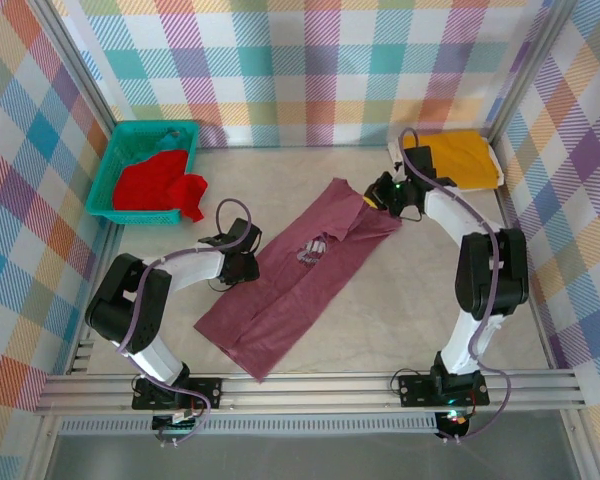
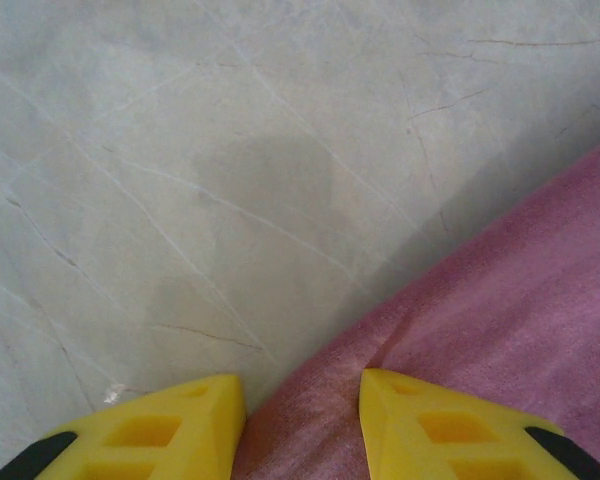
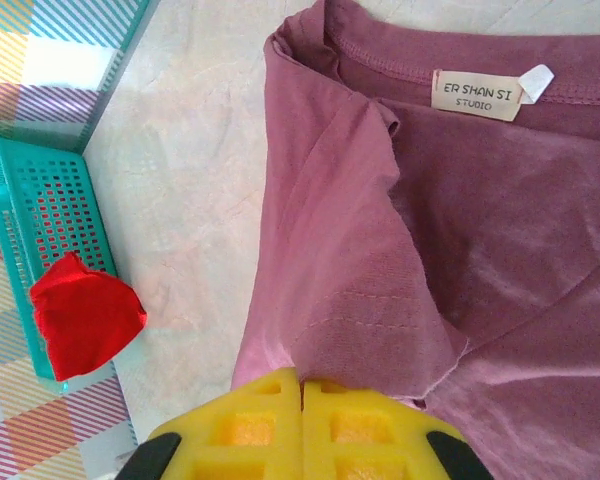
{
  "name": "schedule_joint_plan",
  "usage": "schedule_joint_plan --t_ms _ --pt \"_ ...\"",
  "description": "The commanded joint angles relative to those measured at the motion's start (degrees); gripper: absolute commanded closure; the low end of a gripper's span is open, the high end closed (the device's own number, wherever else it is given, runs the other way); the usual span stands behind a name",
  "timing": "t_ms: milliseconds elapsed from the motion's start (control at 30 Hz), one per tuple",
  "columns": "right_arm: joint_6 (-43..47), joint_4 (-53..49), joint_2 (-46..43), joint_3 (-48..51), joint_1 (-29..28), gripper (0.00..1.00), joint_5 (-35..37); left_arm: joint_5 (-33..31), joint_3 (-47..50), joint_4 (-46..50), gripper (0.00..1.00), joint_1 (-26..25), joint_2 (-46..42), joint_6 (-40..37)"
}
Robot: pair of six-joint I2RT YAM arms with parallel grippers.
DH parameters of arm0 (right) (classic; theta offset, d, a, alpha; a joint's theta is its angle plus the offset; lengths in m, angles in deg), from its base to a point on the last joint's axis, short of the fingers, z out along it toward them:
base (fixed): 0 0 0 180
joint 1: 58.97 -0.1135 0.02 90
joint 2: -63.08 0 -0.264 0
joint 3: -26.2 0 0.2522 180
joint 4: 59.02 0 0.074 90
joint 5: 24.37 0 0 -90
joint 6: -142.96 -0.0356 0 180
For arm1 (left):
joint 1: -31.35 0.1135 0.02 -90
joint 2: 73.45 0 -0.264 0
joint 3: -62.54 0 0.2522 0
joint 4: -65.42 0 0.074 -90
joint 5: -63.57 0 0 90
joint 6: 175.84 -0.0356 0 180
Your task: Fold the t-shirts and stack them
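Plaid walls close around a pale marbled table (image 1: 400, 320). At its far left, a teal basket (image 1: 108, 180) holds the bright red t-shirt (image 1: 155, 185), one corner spilling over the rim. Next comes the left gripper (image 1: 245, 268). In its wrist view the yellow fingers (image 2: 150, 435) stand spread, one on bare table and one over cloth, so the long left hem runs up between them, not yet pinched. The maroon t-shirt (image 1: 300, 290) lies flat mid-table, its long axis slanting from near-left to far-right, with the collar at the far end. There the right gripper (image 1: 372, 200) has its fingers (image 3: 365, 430) pressed together, and a fold of shoulder cloth runs in under the tips, so it appears to be pinching the shirt. Each arm is nearest its own end, and the right is already folding the shoulder cloth over. The yellow-orange t-shirt (image 1: 465, 158) lies folded at far right.
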Motion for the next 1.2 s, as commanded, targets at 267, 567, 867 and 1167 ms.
schedule_joint_plan --t_ms 267,567,867,1167 --pt "-1.12 -0.27 3.88 1.64 0.47 0.77 1.87 -1.11 1.33 -0.62 0.61 0.11 5.27 1.04" --pt "3.61 -0.85 2.14 2.82 -0.52 0.78 7.91 -2.34 1.15 0.81 0.6 0.38 3.51 0.47" --pt "5.74 -5.78 9.68 -2.62 -6.44 0.88 10.12 -1.64 -0.68 0.47 0.6 1.0 4.14 0.12" --pt "4.91 -5.94 18.0 -3.99 -7.13 0.92 11.49 -0.28 0.6 1.0 0.6 1.98 0.23 0.92"
